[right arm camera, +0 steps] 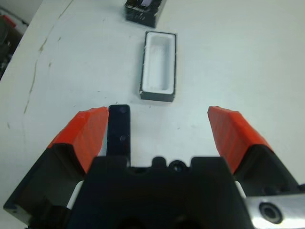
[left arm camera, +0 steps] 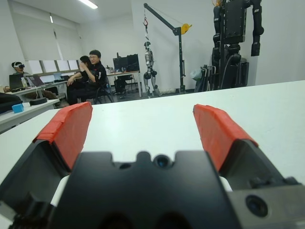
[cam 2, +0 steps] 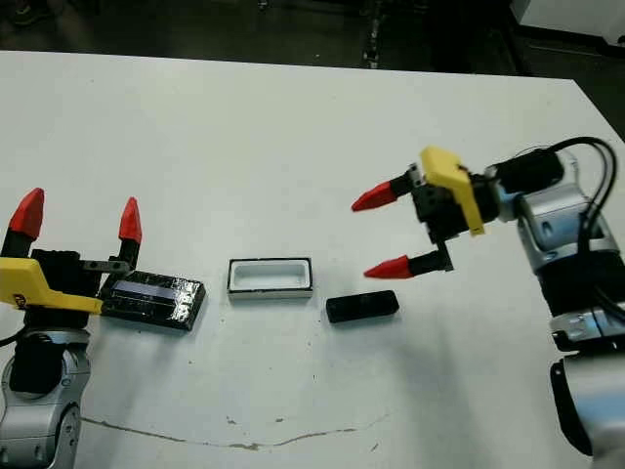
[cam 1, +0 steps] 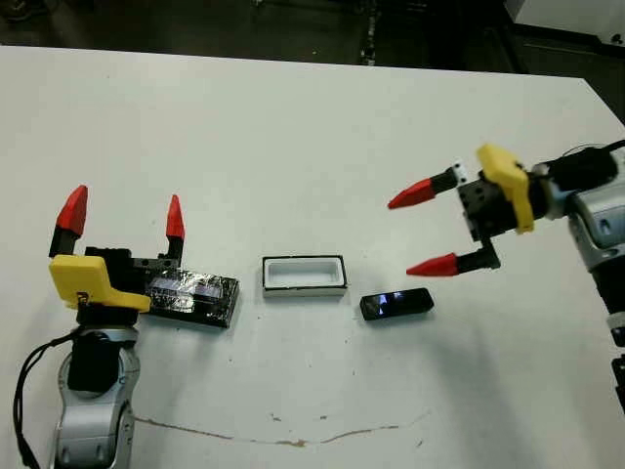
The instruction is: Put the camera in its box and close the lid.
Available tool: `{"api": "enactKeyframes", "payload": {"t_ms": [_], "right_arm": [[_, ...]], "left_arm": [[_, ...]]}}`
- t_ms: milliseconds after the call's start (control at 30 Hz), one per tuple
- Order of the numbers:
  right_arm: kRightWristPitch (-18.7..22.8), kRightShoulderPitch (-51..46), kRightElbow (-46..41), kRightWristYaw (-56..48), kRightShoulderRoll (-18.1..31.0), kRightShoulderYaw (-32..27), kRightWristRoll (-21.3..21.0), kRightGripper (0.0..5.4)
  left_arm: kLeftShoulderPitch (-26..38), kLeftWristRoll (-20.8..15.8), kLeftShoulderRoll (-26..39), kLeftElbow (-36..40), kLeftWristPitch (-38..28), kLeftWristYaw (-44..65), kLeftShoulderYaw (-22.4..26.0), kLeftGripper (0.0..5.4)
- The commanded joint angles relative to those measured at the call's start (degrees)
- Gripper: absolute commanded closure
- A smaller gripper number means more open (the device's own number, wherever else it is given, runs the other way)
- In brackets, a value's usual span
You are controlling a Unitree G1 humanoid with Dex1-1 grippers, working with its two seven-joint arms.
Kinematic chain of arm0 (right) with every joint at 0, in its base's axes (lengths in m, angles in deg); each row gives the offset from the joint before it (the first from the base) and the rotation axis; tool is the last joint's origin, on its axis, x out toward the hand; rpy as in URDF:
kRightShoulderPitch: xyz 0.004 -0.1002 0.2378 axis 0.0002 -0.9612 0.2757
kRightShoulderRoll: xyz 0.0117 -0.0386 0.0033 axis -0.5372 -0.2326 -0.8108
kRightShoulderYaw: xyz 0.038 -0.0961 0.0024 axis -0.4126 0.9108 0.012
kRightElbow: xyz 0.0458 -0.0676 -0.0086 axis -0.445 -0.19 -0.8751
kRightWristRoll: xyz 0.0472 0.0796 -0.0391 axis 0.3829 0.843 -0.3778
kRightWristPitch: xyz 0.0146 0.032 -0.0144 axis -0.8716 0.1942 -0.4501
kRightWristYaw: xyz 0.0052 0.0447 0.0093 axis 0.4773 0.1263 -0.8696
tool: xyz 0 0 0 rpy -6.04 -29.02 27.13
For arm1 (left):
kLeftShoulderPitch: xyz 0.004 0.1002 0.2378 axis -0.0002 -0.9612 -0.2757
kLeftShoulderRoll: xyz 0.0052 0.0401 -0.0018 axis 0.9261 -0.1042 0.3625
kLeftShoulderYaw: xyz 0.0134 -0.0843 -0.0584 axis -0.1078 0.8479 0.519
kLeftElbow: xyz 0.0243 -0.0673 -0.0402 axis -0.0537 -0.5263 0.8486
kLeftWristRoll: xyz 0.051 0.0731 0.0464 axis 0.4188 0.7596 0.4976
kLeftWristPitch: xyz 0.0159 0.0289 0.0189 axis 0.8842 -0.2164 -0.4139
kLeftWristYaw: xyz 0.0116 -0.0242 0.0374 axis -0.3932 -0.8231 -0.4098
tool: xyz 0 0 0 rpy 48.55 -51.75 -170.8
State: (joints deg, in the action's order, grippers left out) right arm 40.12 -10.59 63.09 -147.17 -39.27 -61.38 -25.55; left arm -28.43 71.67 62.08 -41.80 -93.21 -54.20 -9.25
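One camera (cam 1: 396, 304) is lying flat on the white table (cam 1: 293, 127), just right of the empty box (cam 1: 304, 275). Lid (cam 1: 194, 294) is lying left of the box. Right gripper (cam 1: 422, 231) is hovering above the camera, fingers spread. Left gripper (cam 1: 124, 218) is sitting beside the lid, fingers spread.

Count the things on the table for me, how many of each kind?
Camera: 1
Box: 1
Lid: 1
Total: 3 things, all lying in a row on the white table.
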Motion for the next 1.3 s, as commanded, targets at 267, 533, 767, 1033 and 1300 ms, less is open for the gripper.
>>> {"api": "enactKeyframes", "payload": {"t_ms": [267, 533, 767, 1033, 1300], "right_arm": [[-0.6, 1.1, -0.2, -0.3, 2.7, 6.1, 2.5, 0.00], [0.4, -0.5, -4.5, -0.3, 4.0, 6.4, -1.2, 0.00], [1.2, -3.5, -9.8, -0.3, 4.3, 4.3, -5.4, 0.00], [0.1, -6.4, -12.1, 1.3, 3.8, 2.8, -9.0, 0.00], [1.8, -8.0, -11.3, 1.6, 2.5, 3.1, -10.5, 0.00]], "left_arm": [[-0.2, 0.2, 0.3, 0.0, 0.6, -0.3, -0.2, 0.01], [-0.3, -0.2, 0.2, 0.2, 0.7, -0.3, -0.1, 0.01], [-0.5, -0.1, 0.3, 0.4, 0.8, -0.4, 0.0, 0.01], [-0.8, 0.0, 0.5, 0.7, 1.0, -0.3, 0.1, 0.01], [-0.8, 0.1, 0.6, 0.6, 0.5, -0.2, 0.0, 0.01]]}}
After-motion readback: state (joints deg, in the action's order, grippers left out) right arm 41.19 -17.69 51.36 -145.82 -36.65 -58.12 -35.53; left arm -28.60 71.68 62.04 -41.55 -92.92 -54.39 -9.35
